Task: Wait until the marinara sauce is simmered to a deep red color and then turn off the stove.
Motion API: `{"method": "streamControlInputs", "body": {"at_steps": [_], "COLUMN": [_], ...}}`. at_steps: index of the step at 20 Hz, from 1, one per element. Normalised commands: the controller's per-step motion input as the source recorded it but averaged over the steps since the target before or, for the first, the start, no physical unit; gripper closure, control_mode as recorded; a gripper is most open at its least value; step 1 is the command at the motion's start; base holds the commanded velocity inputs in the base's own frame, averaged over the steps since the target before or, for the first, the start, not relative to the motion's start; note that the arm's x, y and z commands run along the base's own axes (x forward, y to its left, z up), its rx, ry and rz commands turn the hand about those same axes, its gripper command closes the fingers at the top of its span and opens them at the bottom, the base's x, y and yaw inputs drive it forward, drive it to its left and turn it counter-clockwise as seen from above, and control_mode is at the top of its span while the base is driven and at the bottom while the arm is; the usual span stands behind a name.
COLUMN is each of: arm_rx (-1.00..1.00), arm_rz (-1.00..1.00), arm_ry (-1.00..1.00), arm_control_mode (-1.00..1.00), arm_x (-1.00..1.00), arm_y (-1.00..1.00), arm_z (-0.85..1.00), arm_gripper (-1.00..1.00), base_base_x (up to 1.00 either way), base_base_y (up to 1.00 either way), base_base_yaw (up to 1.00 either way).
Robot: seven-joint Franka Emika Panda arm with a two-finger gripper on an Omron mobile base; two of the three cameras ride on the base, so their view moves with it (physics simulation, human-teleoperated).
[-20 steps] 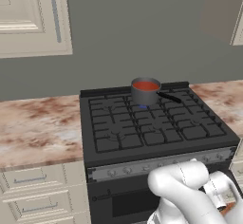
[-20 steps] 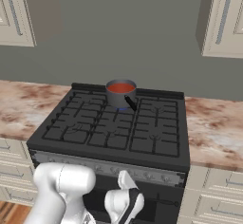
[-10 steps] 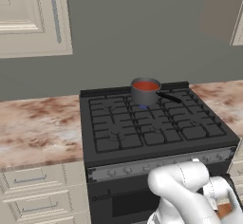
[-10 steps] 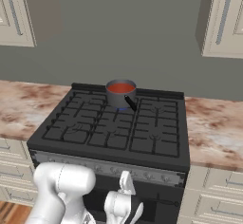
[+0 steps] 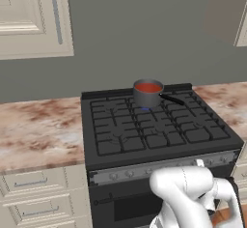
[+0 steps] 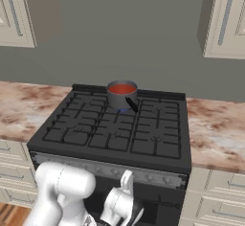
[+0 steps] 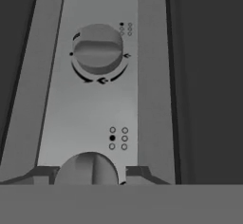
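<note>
Grey panel of the stove (image 6: 110,168) fills the front, where the gripper (image 7: 88,176) sits in front of a knob (image 7: 88,171), ready to twist once the sauce (image 5: 148,87) deepens.

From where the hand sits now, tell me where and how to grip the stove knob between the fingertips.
Grip the knob across its raised centre ridge, coming straight at the grey front panel. The ridge runs up the view, and a fingertip sits on each side, so the gripper likely needs no re-aiming.
</note>
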Motion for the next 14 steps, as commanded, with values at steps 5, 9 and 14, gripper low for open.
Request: {"method": "streamControlInputs", "body": {"at_steps": [5,9,14], "arm_rx": [0.35,0.38,0.49], "arm_rz": [-0.19,-0.21,-0.29], "arm_ry": [-0.01,-0.03,-0.08], "arm_control_mode": [-1.0,-1.0,-1.0], "arm_x": [0.05,0.01,0.0], "arm_y": [-0.02,0.0,-0.02], "arm_z": [-0.21,-0.25,-0.37], "arm_gripper": [1.0,1.0,1.0], "base_base_x": [0.0,0.0,0.0], "base_base_y": [0.0,0.0,0.0], "base_base_yaw": [0.0,0.0,0.0]}}
